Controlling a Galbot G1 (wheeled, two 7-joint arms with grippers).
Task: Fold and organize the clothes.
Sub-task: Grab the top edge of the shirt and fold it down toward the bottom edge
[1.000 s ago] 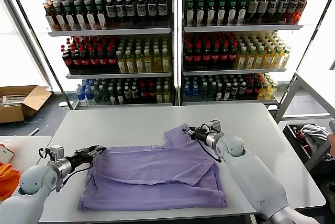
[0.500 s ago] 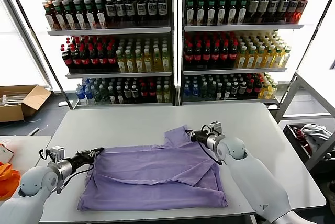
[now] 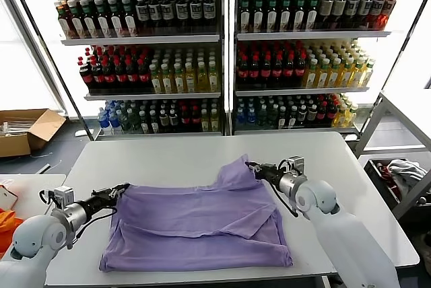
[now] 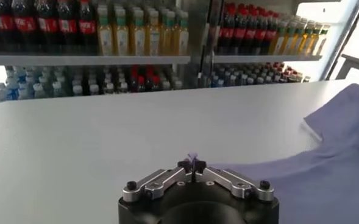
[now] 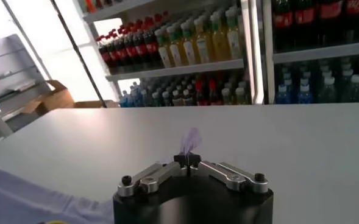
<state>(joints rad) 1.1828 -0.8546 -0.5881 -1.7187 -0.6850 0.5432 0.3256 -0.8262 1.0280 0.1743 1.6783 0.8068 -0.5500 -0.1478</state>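
Note:
A lavender T-shirt (image 3: 202, 224) lies spread on the white table (image 3: 168, 157), its plain side up and partly folded. My left gripper (image 3: 122, 188) is shut on the shirt's left edge, and a tuft of cloth shows between its tips in the left wrist view (image 4: 192, 159). My right gripper (image 3: 255, 166) is shut on the raised far corner of the shirt near the sleeve, with a tuft pinched in the right wrist view (image 5: 188, 155). The shirt also shows in the left wrist view (image 4: 325, 170) and the right wrist view (image 5: 21, 195).
Shelves of bottled drinks (image 3: 222, 52) stand behind the table. A cardboard box (image 3: 27, 132) sits on the floor at far left. A bin with cloth (image 3: 401, 173) stands at the right. Orange items (image 3: 8, 224) lie on a side table at left.
Both grippers have moved mainly upward, the right one more than the left one, lifting the shirt's top edge. The far corner near the right gripper is lifted more.

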